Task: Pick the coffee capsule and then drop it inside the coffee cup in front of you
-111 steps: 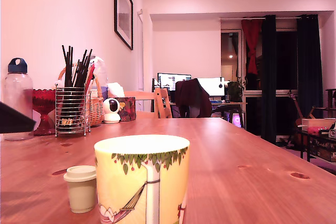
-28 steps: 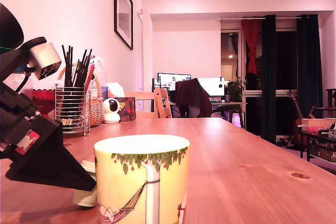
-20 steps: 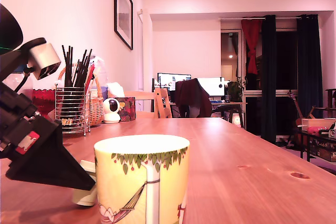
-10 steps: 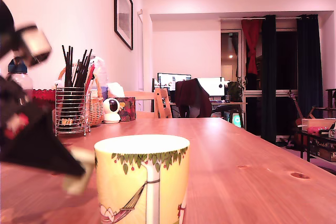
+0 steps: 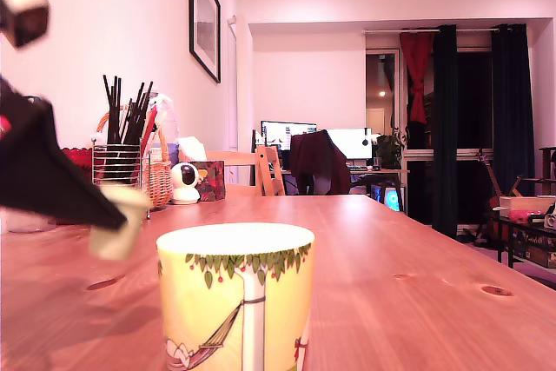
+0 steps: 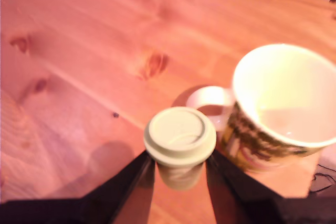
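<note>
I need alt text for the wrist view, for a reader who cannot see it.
A black gripper holds a small cream lidded capsule above a reddish wooden table. Beside it stands a large pale-yellow mug with a leaf pattern and a white handle, seemingly empty.

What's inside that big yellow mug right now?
The wrist view looks down into the coffee cup: its pale inside looks empty, though the part under the near rim is hidden. The coffee capsule is outside it, held in the end effector above the table.
</note>
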Action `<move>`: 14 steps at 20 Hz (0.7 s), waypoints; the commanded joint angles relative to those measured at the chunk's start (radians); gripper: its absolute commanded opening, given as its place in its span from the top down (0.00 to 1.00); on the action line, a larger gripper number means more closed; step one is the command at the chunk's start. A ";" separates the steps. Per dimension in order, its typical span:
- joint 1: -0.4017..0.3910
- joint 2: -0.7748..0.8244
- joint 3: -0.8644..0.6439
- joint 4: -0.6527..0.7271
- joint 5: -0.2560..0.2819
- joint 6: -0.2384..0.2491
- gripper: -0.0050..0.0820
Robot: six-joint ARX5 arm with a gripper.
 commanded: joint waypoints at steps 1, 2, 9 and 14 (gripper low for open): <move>0.003 -0.027 -0.002 -0.008 0.023 0.000 0.76; 0.002 -0.040 -0.002 -0.016 0.034 0.000 0.76; -0.060 -0.063 -0.002 -0.010 0.072 -0.014 0.76; -0.134 -0.063 -0.002 0.082 0.062 -0.081 0.76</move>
